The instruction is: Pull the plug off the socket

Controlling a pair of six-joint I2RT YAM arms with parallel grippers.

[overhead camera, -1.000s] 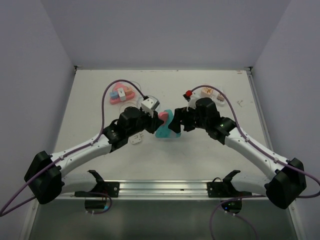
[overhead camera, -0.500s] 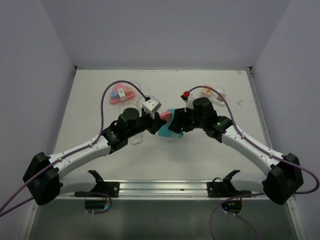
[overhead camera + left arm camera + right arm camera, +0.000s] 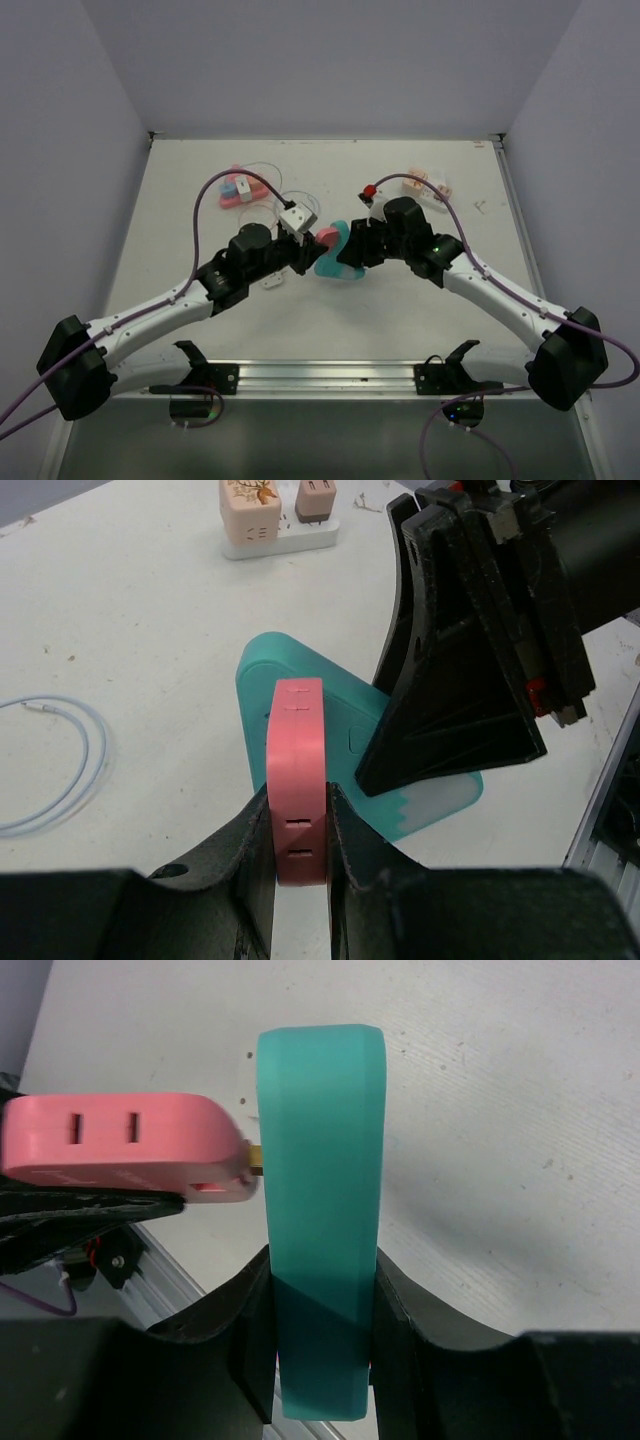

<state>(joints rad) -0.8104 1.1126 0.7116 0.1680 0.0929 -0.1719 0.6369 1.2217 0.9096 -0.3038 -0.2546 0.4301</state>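
Tabletop (image 3: 400,300), white and boxed in by pale walls, with two black-and-white robot arms meeting at its middle.

The left gripper (image 3: 303,252) is clenched on a flat pink plastic plug (image 3: 326,236). In the left wrist view its two black fingers (image 3: 250,850) press the plug's (image 3: 297,770) broad faces from either side, and the plug stands on edge.

The right gripper (image 3: 352,250) grasps a flat teal plastic socket block (image 3: 330,266) with rounded corners. In the right wrist view its fingers (image 3: 250,1300) squeeze the block's (image 3: 320,1210) two broad faces, and the block stands upright on its edge.

Plug and socket sit side by side at the table's centre, between the two grippers. The right wrist view shows a narrow gap between the plug (image 3: 120,1145) and the block, bridged by a short brass prong (image 3: 255,1160) that reaches the teal face.

Near the far left of the table lies a pink power strip (image 3: 240,188) carrying small adapters. A cream power strip (image 3: 270,520) with two adapters lies near the far right. A thin pale-blue wire loop (image 3: 60,770) lies on the table to the left of the plug.
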